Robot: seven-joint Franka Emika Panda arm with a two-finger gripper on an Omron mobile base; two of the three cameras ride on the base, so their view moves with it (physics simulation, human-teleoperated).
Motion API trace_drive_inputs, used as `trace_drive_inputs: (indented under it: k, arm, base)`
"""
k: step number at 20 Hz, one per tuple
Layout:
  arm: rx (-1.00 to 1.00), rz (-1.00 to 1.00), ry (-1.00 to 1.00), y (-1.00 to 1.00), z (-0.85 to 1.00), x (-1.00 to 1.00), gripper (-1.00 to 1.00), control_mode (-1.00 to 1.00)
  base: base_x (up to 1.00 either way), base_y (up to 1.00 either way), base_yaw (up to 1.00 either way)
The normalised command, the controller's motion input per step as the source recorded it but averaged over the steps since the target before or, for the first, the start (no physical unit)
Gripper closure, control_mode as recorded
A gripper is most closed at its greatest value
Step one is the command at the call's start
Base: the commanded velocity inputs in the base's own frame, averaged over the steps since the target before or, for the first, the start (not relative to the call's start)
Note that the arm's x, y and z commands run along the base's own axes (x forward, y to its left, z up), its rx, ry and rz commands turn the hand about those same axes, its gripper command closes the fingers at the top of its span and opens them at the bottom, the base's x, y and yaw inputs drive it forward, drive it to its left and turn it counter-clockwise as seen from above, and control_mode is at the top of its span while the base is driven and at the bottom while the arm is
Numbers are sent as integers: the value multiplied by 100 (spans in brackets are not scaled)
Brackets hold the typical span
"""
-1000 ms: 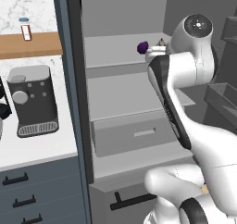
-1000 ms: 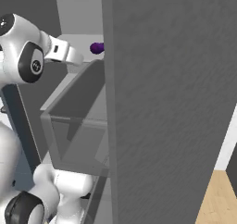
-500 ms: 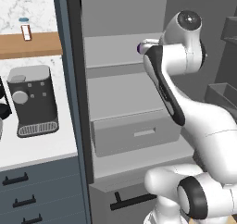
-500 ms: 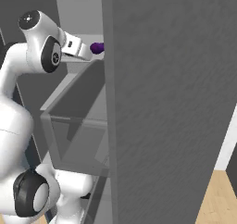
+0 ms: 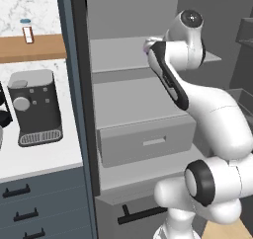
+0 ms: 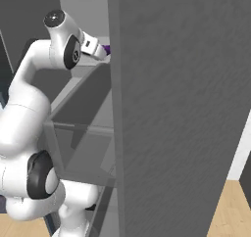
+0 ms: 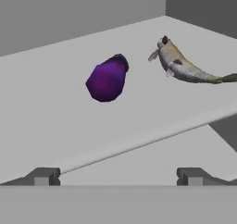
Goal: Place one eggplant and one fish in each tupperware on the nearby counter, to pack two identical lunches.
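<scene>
- Gripper open wide, empty; both dark finger tips low in the hand view, well apart, touching nothing.
- Gripper points at the upper fridge shelf, short of its front edge.
- Eggplant lies on that shelf ahead of the gripper, glossy purple, dark stem cap pointing away and to the right in the hand view; apart from the fingers.
- A sliver of the eggplant shows past the hand in the right base view.
- Fish lies on the same shelf, right of the eggplant in the hand view, near but not touching it; grey-tan, tail running off to the right.
- Arm reaches up into the open fridge; grey drawer below the shelves.
- Fridge door stands in the foreground of the right base view.
- Left of the fridge: white counter with a black coffee machine; wooden wall shelf carries a small bottle.
</scene>
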Motion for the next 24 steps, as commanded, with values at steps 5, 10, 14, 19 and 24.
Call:
trace_drive_inputs:
  k: [5,10,14,19,24]
  arm:
    - [0,0,5,0,-22,59,-100,-100]
    - [0,0,2,0,-26,60,-100,-100]
    - [0,0,0,0,-12,57,-100,-100]
    - [0,0,0,0,-4,54,-100,-100]
    - [0,0,0,0,-7,48,-100,-100]
  base:
    - [0,0,0]
    - [0,0,0]
    - [0,0,0]
    - [0,0,0]
    - [0,0,0]
